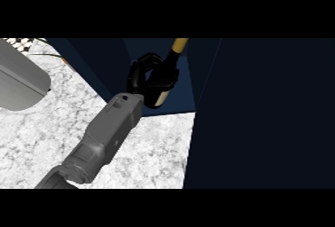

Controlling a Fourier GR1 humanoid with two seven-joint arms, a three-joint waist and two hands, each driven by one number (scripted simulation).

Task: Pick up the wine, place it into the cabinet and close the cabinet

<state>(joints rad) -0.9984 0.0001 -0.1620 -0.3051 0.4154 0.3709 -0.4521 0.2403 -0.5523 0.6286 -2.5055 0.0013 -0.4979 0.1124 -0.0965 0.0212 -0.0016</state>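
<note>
Reaching into cabinet (157, 48), left hand (145, 73) clasps wine (168, 66).

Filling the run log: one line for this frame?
phase: placing | robot hand: curled round wine bottle | bottle: inside open cabinet | cabinet door: open

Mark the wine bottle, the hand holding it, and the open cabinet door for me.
wine bottle (159, 98): head view, pale label below the hand.
right hand (145, 73): head view, black fingers curled round the bottle.
cabinet door (268, 115): head view, dark inner face.
</note>
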